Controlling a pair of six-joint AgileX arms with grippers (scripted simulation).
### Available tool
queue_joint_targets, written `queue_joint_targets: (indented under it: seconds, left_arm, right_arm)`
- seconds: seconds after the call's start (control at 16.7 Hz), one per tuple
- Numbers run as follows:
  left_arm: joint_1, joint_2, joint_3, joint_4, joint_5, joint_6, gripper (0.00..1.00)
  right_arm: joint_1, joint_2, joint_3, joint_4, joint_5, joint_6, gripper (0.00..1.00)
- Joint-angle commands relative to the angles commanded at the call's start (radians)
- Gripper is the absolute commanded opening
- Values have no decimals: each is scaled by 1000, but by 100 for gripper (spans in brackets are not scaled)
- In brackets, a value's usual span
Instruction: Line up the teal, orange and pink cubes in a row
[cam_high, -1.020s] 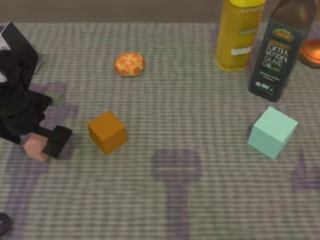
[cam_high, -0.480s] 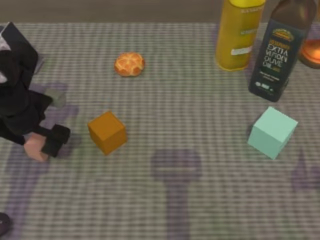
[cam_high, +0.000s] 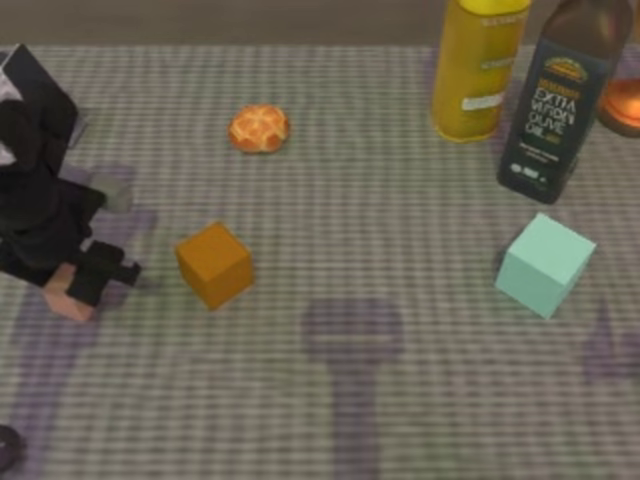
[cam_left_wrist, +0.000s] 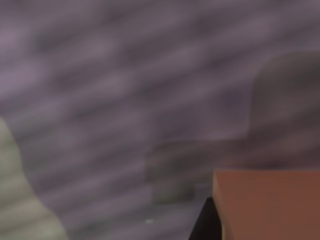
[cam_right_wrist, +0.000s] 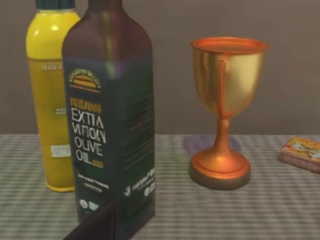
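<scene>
The small salmon-pink cube (cam_high: 62, 298) sits at the table's left, and my left gripper (cam_high: 82, 286) is shut on it, one dark finger (cam_high: 108, 272) pressed to its right side. In the left wrist view the pink cube (cam_left_wrist: 270, 205) fills the lower corner with a black finger (cam_left_wrist: 204, 226) against it. The dark orange cube (cam_high: 214, 264) rests just right of that gripper, apart from it. Far to the right lies the pale teal cube (cam_high: 545, 264). My right arm is outside the top view; only a dark corner of my right gripper (cam_right_wrist: 97, 225) shows.
A round orange-and-white bun (cam_high: 259, 129) lies behind the orange cube. At the back right stand a yellow bottle (cam_high: 478, 65), a dark olive oil bottle (cam_high: 555, 100) and a copper goblet (cam_right_wrist: 227, 110). A small patterned box (cam_right_wrist: 300, 152) lies beside the goblet.
The left gripper's fingers have drawn in onto the pink cube, and the cube has shifted slightly left and back with them. The orange and teal cubes have not moved.
</scene>
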Motion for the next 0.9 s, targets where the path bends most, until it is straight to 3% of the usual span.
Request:
queue_joint_targets:
  seconds: [0.42,0.9]
  left_arm:
    - [1,-48,27,-39,12,-6,0]
    - [19,-155,155,-276,11,-10,0]
  right_arm:
    - [0,0,0,0,0,0,100]
    - [0,0,0,0,0,0,100]
